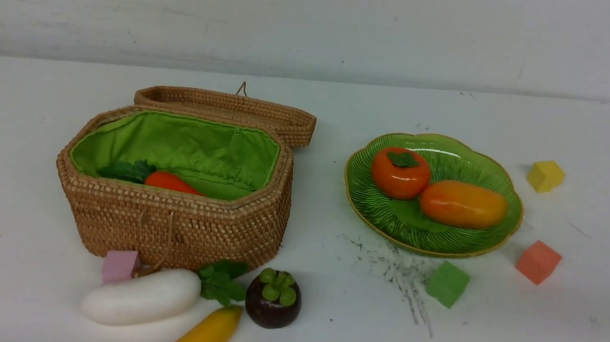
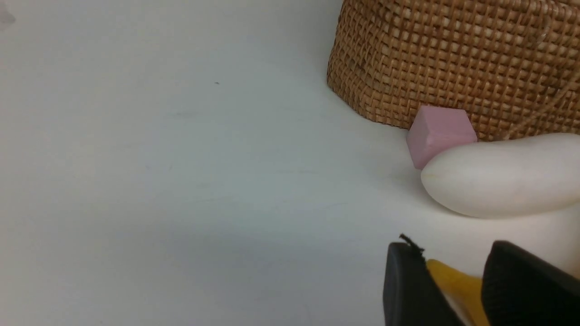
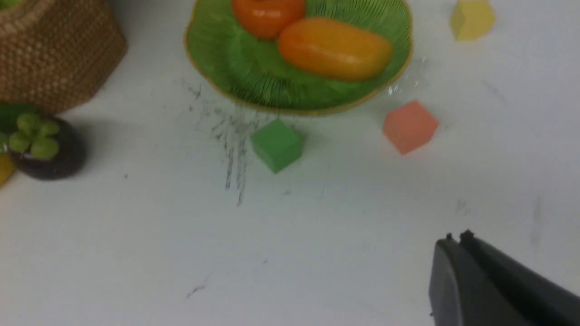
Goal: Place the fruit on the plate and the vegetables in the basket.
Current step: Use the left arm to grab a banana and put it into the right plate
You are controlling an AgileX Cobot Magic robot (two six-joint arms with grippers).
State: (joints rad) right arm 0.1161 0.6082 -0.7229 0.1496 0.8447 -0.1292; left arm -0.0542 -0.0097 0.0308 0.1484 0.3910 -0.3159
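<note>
**Jaws open above the banana (image 1: 206, 335): lift clear, then cross to the plate (image 1: 387, 219)**

My left gripper (image 2: 453, 271) has its jaws partway open above the banana's near end, and yellow skin shows between the two black fingers. My right gripper (image 3: 457, 237) has its jaws pressed together on nothing and hangs over bare table on the near side of the plate.

The banana lies at the near edge of the table, close against the white radish (image 1: 140, 296); I cannot tell whether they touch. The mangosteen (image 1: 273, 300) sits just beside its far tip. The plate is well apart to the right and already carries the persimmon (image 1: 400, 172) and the mango (image 1: 463, 204), with bare green on its near left part.

I judge the lift should go straight up first, so the tip neither drags the radish nor sets the mangosteen rolling. A glossy banana gripped near one end may swing or slip, so I want a firm squeeze and a slow carry. I would set it down low on the bare green before letting go.
</note>
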